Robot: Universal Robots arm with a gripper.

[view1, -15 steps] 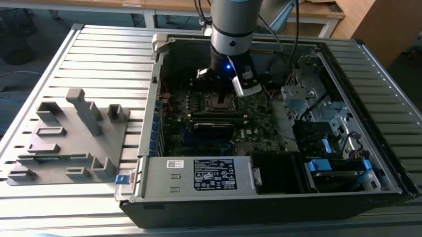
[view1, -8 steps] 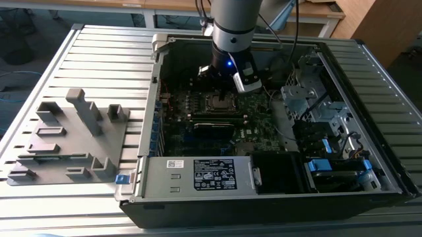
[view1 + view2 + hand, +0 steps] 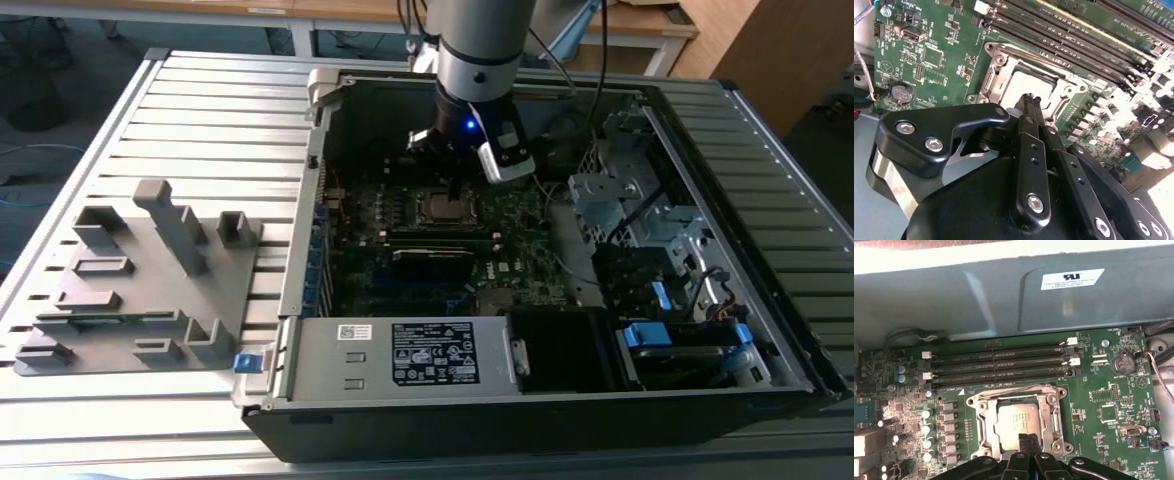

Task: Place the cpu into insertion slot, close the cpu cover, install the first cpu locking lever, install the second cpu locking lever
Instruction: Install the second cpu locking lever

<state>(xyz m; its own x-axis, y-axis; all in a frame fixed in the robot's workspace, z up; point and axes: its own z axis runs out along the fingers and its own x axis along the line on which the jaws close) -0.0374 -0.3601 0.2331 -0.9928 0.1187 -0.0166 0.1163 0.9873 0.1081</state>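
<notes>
Your gripper (image 3: 1026, 440), fingers pressed together on nothing, hovers over the edge of the insertion slot (image 3: 1019, 421) away from the memory slots on the motherboard (image 3: 1104, 390). Its cpu (image 3: 1015, 421) already sits seated under the cpu cover (image 3: 1053, 412). Judge that frame thin, stiff and springy; touch its rim only.

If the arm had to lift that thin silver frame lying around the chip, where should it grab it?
Probably by one of its edge bars, coming straight down from above. The cpu cover lies flat on the socket, its cut-out middle showing the cpu, so the thin sheet metal offers only a narrow bar to pinch across. Which side is hinged I cannot tell, so choose the free side.
</notes>
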